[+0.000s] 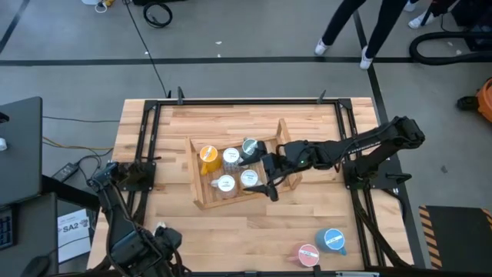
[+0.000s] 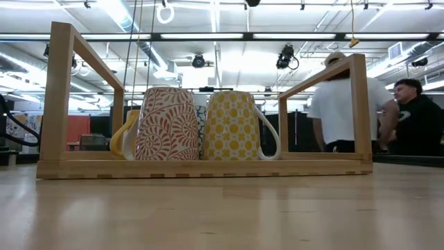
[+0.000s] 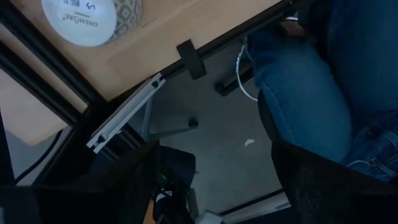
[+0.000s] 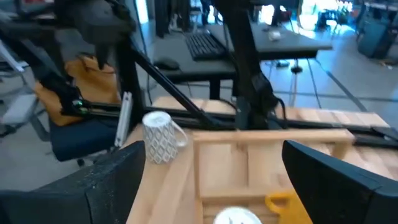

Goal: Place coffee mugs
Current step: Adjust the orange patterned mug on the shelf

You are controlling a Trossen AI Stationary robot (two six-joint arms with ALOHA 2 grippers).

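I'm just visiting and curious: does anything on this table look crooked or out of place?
The wooden tray lies askew to the edges of the table. One patterned mug stands alone by the table's edge, far from the tray, seemingly bottom-up, with its printed base showing. Nothing looks spilled or broken.

wooden tray (image 1: 201, 201) mid-table | people (image 2: 343, 104) behind | keyboard (image 4: 208, 43) on desk

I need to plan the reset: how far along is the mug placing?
Done: five mugs sit in the wooden tray. In hand: nothing. The right gripper hovers open over the tray's right end, and the left gripper is open off the table's near-left corner. Left: the pink mug and blue mug near right, and a grey-patterned mug by the left arm.
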